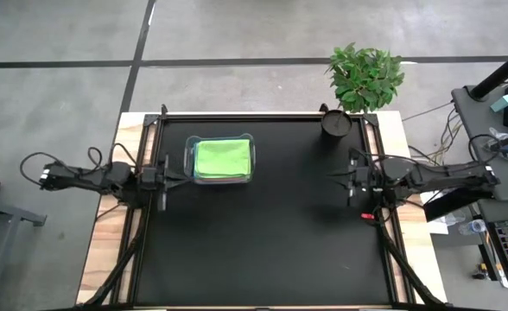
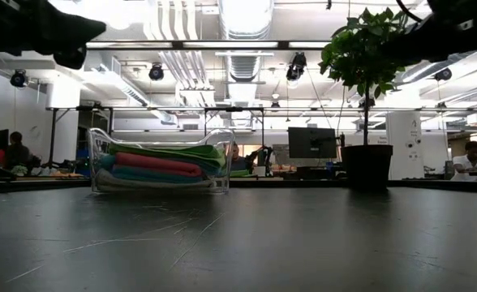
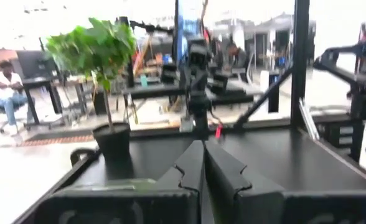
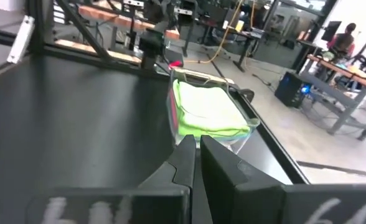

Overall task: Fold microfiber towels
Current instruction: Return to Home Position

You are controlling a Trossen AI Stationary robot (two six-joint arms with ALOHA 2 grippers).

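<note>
A clear plastic tub [image 1: 222, 161] stands on the black table, left of centre toward the far edge. The microfiber towels lie folded and stacked inside it: a lime green one [image 1: 223, 158] on top, below it a pink one [image 2: 159, 163] and a blue one [image 2: 153, 173]. The green towel [image 4: 206, 111] also shows in the right wrist view. My left gripper [image 1: 183, 177] hovers shut at the table's left edge, just beside the tub, pointing level. At the right edge my right gripper [image 1: 339, 177] hovers shut, pointing level toward the tub. Neither holds anything.
A potted plant [image 1: 365, 78] in a black pot [image 1: 335, 123] stands at the far right corner. Black frame rails [image 1: 142, 216] run along the table's left and right sides. People sit at desks in the room beyond [image 2: 470, 158].
</note>
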